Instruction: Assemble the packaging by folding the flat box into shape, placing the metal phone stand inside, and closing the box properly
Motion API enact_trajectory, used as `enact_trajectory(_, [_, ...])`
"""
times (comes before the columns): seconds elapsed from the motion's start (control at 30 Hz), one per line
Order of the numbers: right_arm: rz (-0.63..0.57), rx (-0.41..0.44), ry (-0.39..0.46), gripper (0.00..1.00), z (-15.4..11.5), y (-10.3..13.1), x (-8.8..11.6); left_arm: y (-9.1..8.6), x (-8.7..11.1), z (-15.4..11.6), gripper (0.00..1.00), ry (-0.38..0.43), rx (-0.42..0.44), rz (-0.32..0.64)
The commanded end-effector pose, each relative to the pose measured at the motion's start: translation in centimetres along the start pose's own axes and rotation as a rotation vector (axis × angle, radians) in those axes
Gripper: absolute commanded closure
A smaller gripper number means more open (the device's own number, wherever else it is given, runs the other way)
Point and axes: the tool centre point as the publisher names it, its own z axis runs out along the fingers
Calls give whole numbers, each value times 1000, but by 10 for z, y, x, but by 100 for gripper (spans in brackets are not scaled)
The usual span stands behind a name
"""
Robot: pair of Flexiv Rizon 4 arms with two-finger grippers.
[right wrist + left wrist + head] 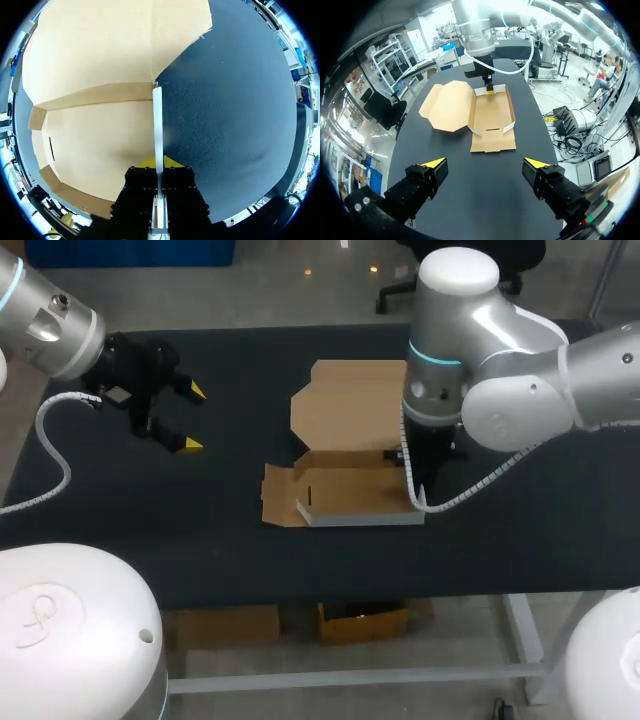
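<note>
Right hand (160,163) clamps the box (95,140) by 1 upright wall.

Bright even overhead light, sheen on right arm (460,280), box (350,490) evenly lit, faint shadows

Flat brown cardboard box (350,425): matt, uncoated paperboard, dull and fibrous on the inner faces; smooth white finish on the outer face of the raised walls (360,519). Black table top (220,530): matt, finely grained, faintly speckled at close range. Left gripper (485,162) and right gripper (159,162): matt black plastic finger bodies, smooth bright yellow tips. Silver-grey arm housings (520,390): smooth, satin, metallic look with soft highlights. White round joint caps (458,270): smooth, semi-gloss. White ribbed plastic cable hose (42,418): corrugated, slight sheen.
</note>
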Motion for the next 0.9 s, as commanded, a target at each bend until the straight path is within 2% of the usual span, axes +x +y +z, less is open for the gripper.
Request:
enact_trajectory(0.03, [3, 10, -10, 100, 1, 3, 2, 0, 0, 0, 0, 0, -1, 1])
enact_trajectory(0.9, [16, -3, -18, 100, 2, 1, 2, 0, 0, 0, 0, 0, -1, 1])
